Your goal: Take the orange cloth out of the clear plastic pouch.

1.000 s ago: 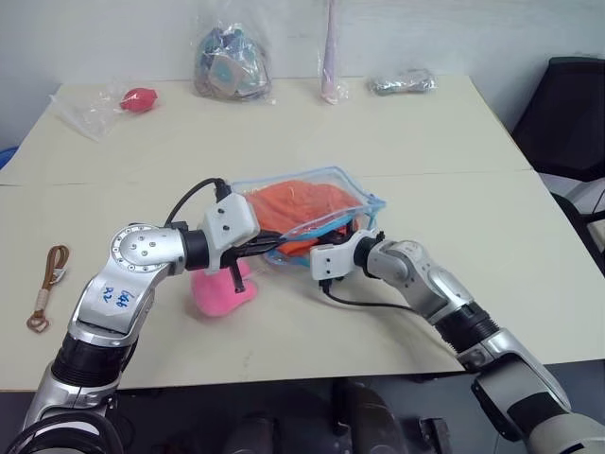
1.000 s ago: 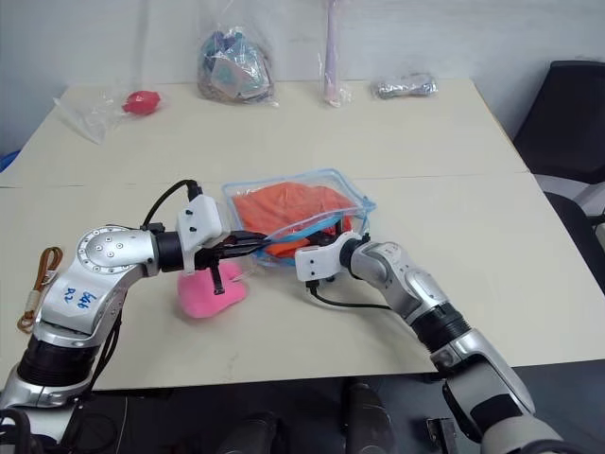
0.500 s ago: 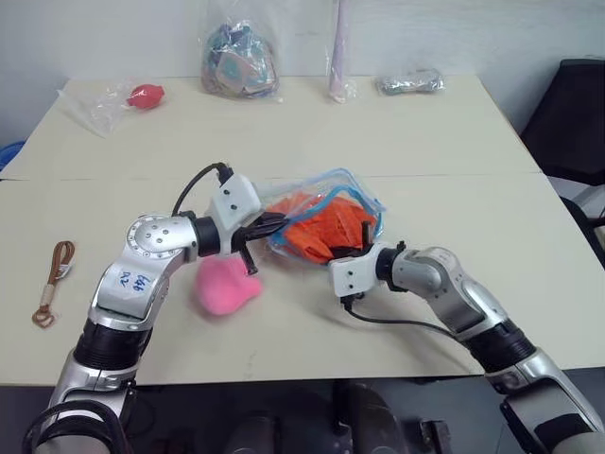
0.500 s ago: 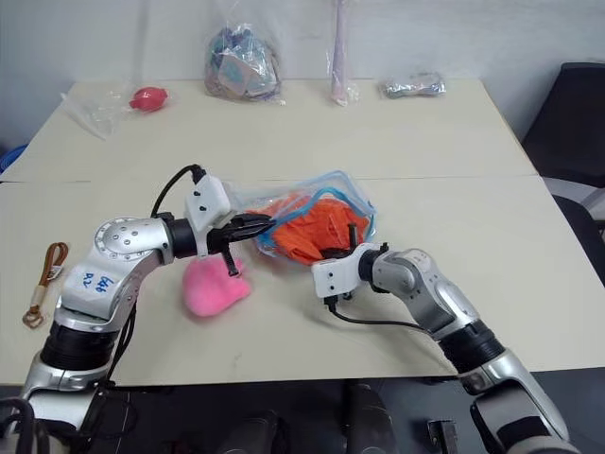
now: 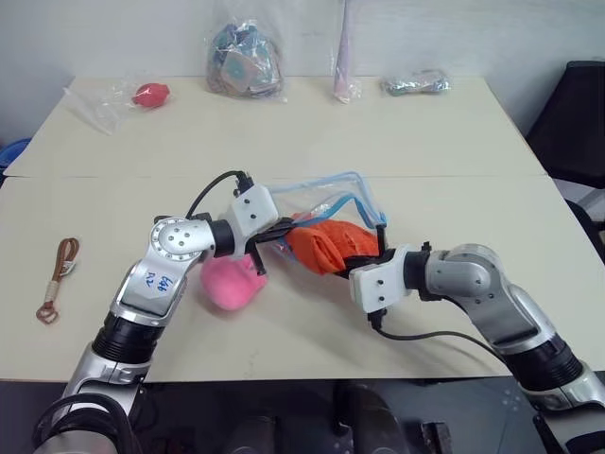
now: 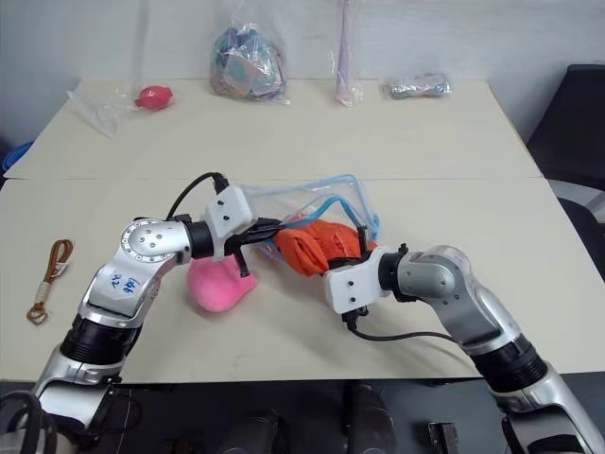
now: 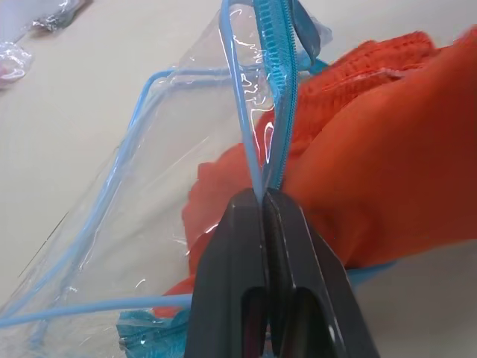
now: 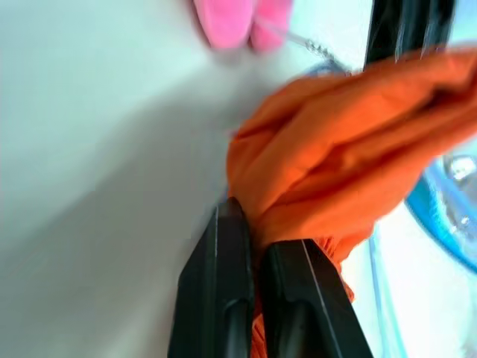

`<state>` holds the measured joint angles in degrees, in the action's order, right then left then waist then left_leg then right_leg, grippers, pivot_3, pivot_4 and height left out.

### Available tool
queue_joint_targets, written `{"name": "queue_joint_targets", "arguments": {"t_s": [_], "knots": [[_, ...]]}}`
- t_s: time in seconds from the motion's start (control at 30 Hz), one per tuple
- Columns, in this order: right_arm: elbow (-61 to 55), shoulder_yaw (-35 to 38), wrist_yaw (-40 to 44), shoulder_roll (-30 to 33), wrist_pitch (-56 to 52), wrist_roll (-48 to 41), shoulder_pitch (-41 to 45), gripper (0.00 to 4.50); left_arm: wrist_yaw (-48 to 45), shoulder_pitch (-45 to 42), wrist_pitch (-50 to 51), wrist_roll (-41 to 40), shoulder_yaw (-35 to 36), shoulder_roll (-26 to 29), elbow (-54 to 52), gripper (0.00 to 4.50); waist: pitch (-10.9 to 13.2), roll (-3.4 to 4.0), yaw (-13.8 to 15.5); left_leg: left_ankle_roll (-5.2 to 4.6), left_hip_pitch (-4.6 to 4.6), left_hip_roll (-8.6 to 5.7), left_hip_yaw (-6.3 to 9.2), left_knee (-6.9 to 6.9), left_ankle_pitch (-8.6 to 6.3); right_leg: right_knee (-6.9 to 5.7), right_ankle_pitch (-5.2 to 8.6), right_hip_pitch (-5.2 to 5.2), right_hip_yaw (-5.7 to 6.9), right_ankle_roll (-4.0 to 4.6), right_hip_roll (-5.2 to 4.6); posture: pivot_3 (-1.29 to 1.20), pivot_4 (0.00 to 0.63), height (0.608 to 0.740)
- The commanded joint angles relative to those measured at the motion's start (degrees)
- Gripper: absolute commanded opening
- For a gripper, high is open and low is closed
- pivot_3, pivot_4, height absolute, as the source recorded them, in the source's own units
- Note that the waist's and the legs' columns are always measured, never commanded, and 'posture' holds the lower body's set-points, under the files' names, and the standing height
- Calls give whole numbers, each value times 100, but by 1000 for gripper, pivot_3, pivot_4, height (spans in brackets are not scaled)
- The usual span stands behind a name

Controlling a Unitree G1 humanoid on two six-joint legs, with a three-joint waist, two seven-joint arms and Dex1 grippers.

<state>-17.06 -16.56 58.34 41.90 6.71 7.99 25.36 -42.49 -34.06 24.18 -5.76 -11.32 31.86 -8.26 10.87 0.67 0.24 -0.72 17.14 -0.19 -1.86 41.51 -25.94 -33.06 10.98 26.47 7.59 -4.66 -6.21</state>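
Most of the orange cloth (image 5: 326,244) is already outside the clear plastic pouch (image 5: 321,194); we must only free its tail. Our left gripper (image 7: 262,205) pinches the blue zipper edge; our right gripper (image 8: 250,220) is clamped on the cloth.

Beige table (image 5: 454,142), black chair (image 5: 572,109)
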Motion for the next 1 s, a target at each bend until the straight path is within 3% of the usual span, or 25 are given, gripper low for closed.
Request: {"name": "queue_joint_targets", "arguments": {"t_s": [0.03, 0.2, 0.33, 0.43, 0.63, 0.73, 0.87, 1.0], "knots": [[-558, 448, 381, 346, -51, -730, -129, 39, -129, -117, -300, 195, -113, 60, 5, 0, 1, -1, -2, 0, 1, 0, -1, 0, 0, 0, 0, 0, 0, -1, 0, 0, 150, 740], [-742, 1375, 857, 1079, -539, -1736, -178, 39, -467, 141, -516, 243, -112, 337, -18, 0, 1, -1, -3, -2, 0, 0, -3, 0, 0, 2, -2, 0, -2, -3, 0, 0, 150, 740], [-285, 2113, 997, 1588, -986, -2201, 247, 0, -773, 417, -688, 145, 39, 627, -146, 951, 3, 1, -13, -2, -1, 4, -5, -1, 0, 3, -2, 1, -3, -2, 0, 0, 150, 740], [756, 2427, 1146, 2082, -794, -2061, 758, 0, -1321, 672, -1001, -18, 142, 1065, -357, 1874, 4, 1, -18, -2, -1, 6, -5, -4, 0, 4, -2, 2, -3, -1, 0, 0, 150, 740], [3102, 2171, 996, 2463, 336, -1275, 1849, 0, -1738, 611, -1061, -378, 491, 1388, -332, 3745, 6, 5, -6, -7, 2, 1, -7, -6, 1, 12, -3, 2, -2, -1, -7, 0, 150, 740], [4272, 1880, 304, 2606, 1358, -325, 2342, 0, -1823, 505, -835, -683, 705, 1371, -383, 4467, 7, 7, -29, -8, 2, 0, -12, -12, 1, 11, -4, 5, -3, -2, -7, 0, 150, 740], [5397, 1571, -1356, 2859, 2671, 1008, 2472, 0, -2112, 458, -118, -1549, 1074, 1467, -820, 4467, 11, 13, -37, -8, 6, 2, -17, -19, 1, 11, -3, 14, -7, -1, -8, 0, 150, 740], [5647, 1569, -3464, 3164, 3505, 2121, 1610, 0, -2341, 461, 737, -2403, 1480, 1768, -1256, 4467, 11, 13, -39, -7, 6, 18, -17, -27, 2, 15, -2, 16, -6, 0, -7, 0, 150, 740]]}}
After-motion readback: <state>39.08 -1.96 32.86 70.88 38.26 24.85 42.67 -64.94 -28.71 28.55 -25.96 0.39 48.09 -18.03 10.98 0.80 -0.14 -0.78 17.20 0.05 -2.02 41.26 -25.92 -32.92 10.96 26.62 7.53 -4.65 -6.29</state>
